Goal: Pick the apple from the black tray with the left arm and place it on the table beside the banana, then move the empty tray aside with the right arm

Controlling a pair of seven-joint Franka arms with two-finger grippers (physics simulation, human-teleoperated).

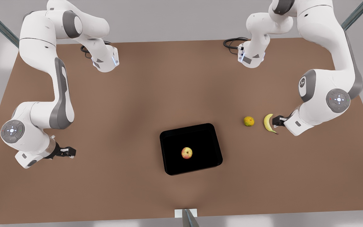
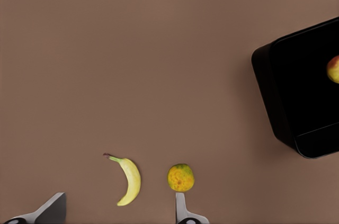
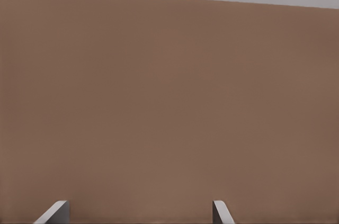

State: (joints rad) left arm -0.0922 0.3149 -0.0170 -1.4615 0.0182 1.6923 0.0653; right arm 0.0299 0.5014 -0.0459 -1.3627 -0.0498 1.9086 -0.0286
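The apple [image 1: 187, 153] sits in the black tray [image 1: 172, 138] mid-table [image 1: 131, 94]. At the tray's two o'clock, the left gripper [image 1: 276, 121] hangs spread, empty, by the banana [image 1: 268, 123]. At nine o'clock, the right gripper [image 1: 71, 152] waits, spread wide.

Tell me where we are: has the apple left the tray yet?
Not yet. The apple sits in the black tray, nothing done. The left gripper hangs open by the banana; the right gripper waits open on the front view's left. Left: pick, place, shift tray.
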